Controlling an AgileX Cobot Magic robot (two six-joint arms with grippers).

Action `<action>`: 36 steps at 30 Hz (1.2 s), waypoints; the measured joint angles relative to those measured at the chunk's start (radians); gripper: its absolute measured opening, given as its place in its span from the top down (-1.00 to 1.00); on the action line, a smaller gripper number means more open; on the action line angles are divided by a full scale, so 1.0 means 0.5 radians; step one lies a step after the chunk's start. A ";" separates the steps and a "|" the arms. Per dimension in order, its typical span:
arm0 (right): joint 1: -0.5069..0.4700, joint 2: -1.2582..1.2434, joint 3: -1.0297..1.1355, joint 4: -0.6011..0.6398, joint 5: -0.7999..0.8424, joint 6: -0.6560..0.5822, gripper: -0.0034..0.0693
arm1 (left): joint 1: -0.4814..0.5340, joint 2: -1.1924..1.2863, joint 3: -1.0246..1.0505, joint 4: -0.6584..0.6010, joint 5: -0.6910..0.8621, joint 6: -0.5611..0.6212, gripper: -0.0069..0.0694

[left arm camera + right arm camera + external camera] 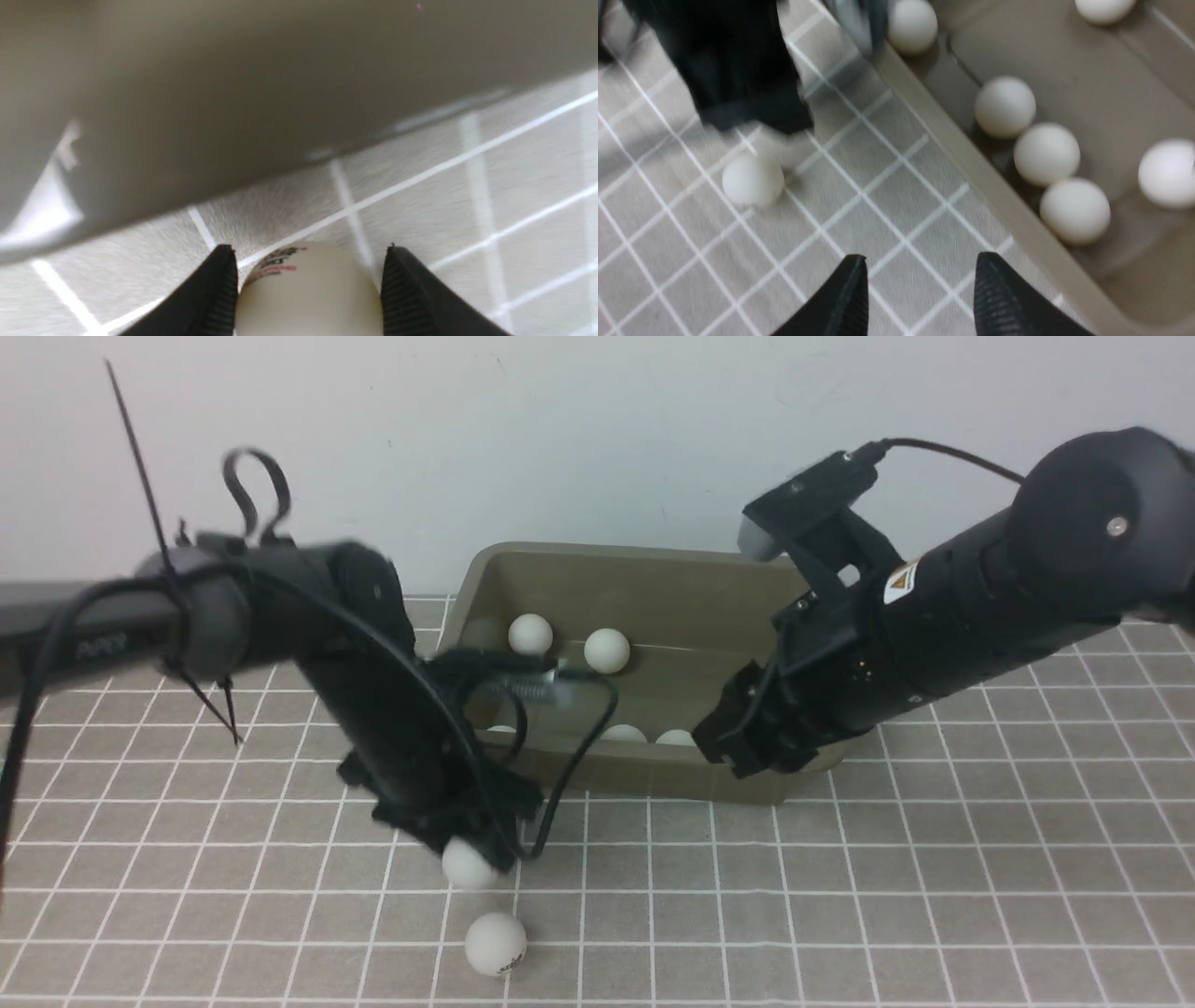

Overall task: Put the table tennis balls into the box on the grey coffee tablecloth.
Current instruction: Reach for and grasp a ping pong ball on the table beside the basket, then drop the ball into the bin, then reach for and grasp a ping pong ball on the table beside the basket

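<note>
between the left gripper's (308,252) jaws a table tennis ball (306,298) is pinched down at the tablecloth (444,210), the box (233,93) just beyond, so next it needs lifting over the wall; the right gripper (922,260) gapes empty.

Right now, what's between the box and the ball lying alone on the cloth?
The left claw, around another ball, sits between them in the front view.

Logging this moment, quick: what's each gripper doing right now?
Left gripper: closed on a table tennis ball.
Right gripper: open, holding nothing.
</note>
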 joint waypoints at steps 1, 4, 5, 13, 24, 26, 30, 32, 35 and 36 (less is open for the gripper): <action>-0.010 -0.018 0.002 -0.027 0.033 0.022 0.13 | 0.000 -0.037 -0.045 0.004 0.034 0.000 -0.10; -0.108 -0.160 0.004 -0.221 0.146 0.155 0.30 | -0.003 -0.189 -0.291 0.003 0.080 0.020 -0.10; -0.163 -0.220 0.004 -0.302 0.167 0.218 0.39 | -0.006 -0.230 -0.375 -0.001 0.054 0.036 -0.10; -0.762 -0.809 0.013 -0.720 0.473 0.558 0.92 | -0.006 -0.038 -0.660 0.047 -0.168 0.053 -0.10; -0.991 -2.282 0.449 -0.536 0.004 0.570 0.94 | -0.006 0.162 -0.960 0.183 0.130 -0.161 -0.40; -0.994 -2.495 0.665 -0.549 -0.281 0.603 0.94 | -0.008 0.096 -0.976 0.291 0.287 -0.228 -0.08; -1.000 -2.867 1.085 -0.596 -0.829 0.715 0.94 | -0.008 -0.100 -0.834 0.416 0.452 -0.289 0.64; -1.000 -2.972 1.259 -0.602 -1.040 0.790 0.94 | -0.010 -0.240 -0.643 0.425 0.447 -0.298 0.77; -1.000 -3.040 1.466 -0.602 -1.282 0.823 0.94 | -0.032 -0.552 -0.115 0.388 0.262 -0.300 0.83; -1.000 -3.040 1.498 -0.602 -1.323 0.825 0.94 | -0.043 -0.623 0.020 0.364 0.191 -0.300 0.83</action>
